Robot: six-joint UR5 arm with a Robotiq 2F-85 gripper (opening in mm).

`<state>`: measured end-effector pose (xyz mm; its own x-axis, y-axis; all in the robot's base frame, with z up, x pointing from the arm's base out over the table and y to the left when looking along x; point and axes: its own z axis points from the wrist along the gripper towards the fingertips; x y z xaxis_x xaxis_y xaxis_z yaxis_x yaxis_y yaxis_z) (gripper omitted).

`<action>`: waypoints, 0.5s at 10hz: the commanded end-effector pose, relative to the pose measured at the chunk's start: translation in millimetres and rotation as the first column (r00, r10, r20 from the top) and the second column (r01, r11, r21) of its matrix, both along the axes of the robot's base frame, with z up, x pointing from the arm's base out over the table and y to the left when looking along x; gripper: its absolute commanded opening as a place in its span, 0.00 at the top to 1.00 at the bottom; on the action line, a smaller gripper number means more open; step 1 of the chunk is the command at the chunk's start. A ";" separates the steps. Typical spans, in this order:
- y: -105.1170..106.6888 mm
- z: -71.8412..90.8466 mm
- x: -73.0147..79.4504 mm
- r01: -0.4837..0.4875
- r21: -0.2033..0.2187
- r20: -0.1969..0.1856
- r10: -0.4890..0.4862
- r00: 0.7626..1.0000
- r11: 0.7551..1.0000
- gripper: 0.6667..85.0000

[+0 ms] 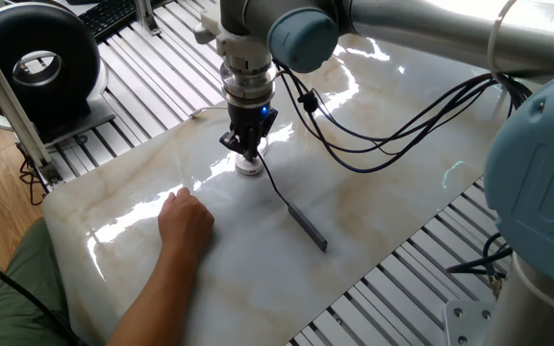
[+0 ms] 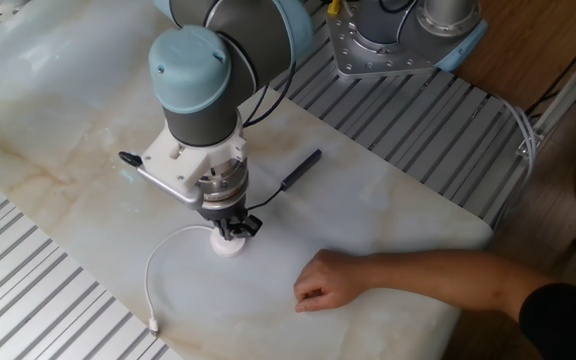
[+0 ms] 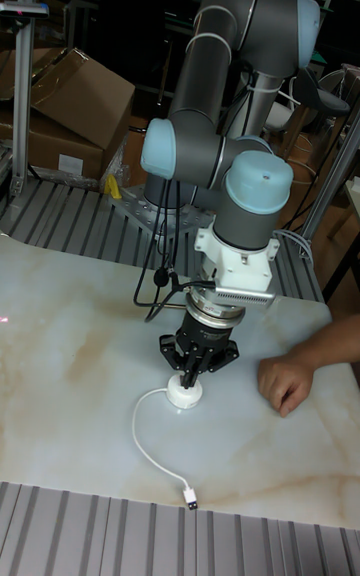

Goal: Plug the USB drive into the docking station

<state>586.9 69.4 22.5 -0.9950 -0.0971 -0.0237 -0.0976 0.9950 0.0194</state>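
Marble covered the table (image 2: 408,200). On it rested someone's hand (image 1: 187,223). Over the docking station (image 3: 184,393) stood the claw (image 1: 247,152), clenched on the plug, I think. The USB drive (image 1: 307,229) lay nearby. A crooked push could tip the station.

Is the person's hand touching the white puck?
Apart. The other fixed view shows bare marble between the hand and the puck; the tall fixed view shows the same gap.
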 end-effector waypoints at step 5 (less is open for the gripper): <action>0.9 16.1 -16.7 -0.050 0.048 -0.078 0.054 0.996 0.998 0.51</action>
